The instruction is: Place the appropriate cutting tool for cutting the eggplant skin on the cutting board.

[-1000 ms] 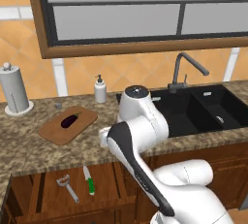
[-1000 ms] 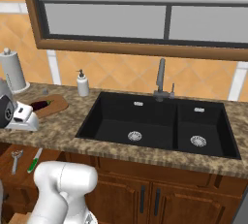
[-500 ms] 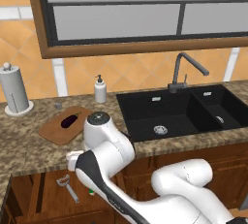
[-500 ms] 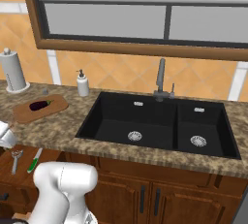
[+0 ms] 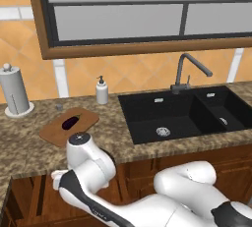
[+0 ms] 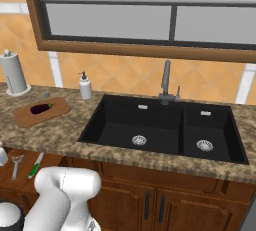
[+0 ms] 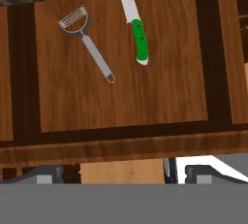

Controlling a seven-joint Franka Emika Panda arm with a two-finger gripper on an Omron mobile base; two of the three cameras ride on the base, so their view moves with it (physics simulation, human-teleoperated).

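We are looking down through the hand view at the peeler (image 7: 87, 41), which is lying flat on a brown wooden panel (image 7: 121, 102) with its Y-shaped head toward eleven o'clock and its slender handle running toward five o'clock; the green-handled knife (image 7: 137, 30) is lying just beside it, at about three o'clock from it, not touching. Our gripper (image 7: 124, 172) is standing with its jaws wide apart and nothing between them, hanging at six o'clock in that view, well apart from both tools. In the right base view the peeler (image 6: 17, 165) and knife (image 6: 36, 165) are resting on the wooden surface below the counter edge. Up on the counter the cutting board (image 5: 69, 126) is sitting with the eggplant (image 5: 70, 121) on it, and the paper towel roll (image 5: 15, 91) is standing at about ten o'clock from the board. We are judging the task as barely begun: the peeler is not yet grasped, so we are still needing to descend onto it, close on it, lift it and set it on the board
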